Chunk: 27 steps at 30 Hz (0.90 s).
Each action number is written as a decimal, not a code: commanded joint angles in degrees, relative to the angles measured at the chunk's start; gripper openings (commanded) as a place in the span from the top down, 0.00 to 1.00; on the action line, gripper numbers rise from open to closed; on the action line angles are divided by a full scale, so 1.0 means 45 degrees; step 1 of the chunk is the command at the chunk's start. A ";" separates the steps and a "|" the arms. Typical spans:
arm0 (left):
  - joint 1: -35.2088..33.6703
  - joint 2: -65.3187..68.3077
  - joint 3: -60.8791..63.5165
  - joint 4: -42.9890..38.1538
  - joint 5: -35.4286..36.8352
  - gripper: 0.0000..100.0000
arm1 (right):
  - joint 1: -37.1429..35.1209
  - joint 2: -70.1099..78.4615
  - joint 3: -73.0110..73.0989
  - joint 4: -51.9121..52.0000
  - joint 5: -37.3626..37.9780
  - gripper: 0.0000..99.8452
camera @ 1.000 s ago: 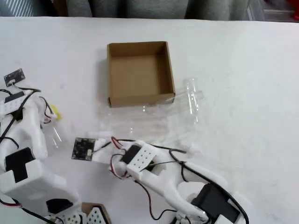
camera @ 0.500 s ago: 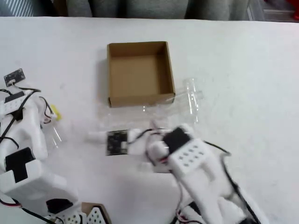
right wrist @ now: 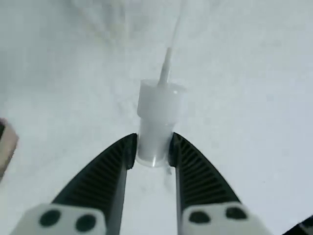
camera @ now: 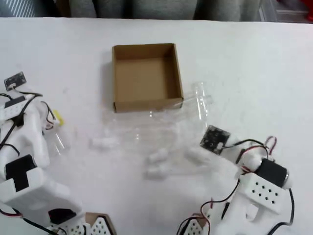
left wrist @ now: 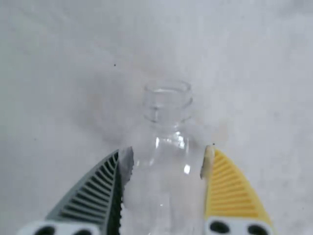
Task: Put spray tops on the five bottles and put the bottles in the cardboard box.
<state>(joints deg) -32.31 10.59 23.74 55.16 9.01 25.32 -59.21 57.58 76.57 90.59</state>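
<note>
- Lower left of the high view — left arm (camera: 24, 161), white, with black wires.
- In the left wrist view, left gripper (left wrist: 166, 159) closed around a clear bottle (left wrist: 166, 142). Grey finger (left wrist: 98, 196) on one side, yellow finger (left wrist: 230, 191) on the other, both pressed against it. Bottle mouth open, no top on it.
- Lower right of the high view — right arm (camera: 259, 191), white too.
- In the right wrist view, right gripper (right wrist: 153, 144) squeezed tight on a white spray top (right wrist: 160, 110), with the thin tube pointing away from the black fingers.
- Middle of the high view: loose spray tops (camera: 159, 156) lying on the white table (camera: 254, 58), a few close together, one more off to the left.
- A little higher, right of middle: more clear bottles (camera: 200, 100) lying flat, hard to see, just beside the box's lower right corner.
- Upper middle: cardboard box (camera: 146, 105), brown, open on top.
</note>
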 commanded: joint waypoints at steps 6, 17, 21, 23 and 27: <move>-0.0029 -0.0049 -0.0449 -0.0274 -0.0020 0.98 | 0.2178 -0.0147 0.2540 -0.5578 0.0918 0.98; -0.0068 -0.0049 -0.0430 -0.0274 -0.0020 0.98 | 0.2706 0.2022 0.2247 -0.8039 0.0977 0.98; -0.0068 -0.0049 -0.0430 -0.0274 -0.0020 0.98 | 0.2706 0.4601 0.0781 -0.8039 0.0957 0.98; -0.0068 -0.0049 -0.0430 -0.0274 -0.0020 0.98 | 0.2725 0.6046 -0.0234 -0.7844 0.0957 0.98; -0.0068 -0.0049 -0.0430 -0.0274 -0.0020 0.98 | 0.2940 0.8801 -0.2774 -0.6496 0.0918 0.98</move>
<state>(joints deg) -32.31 10.59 23.74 55.16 9.01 37.45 -29.85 57.32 42.46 94.46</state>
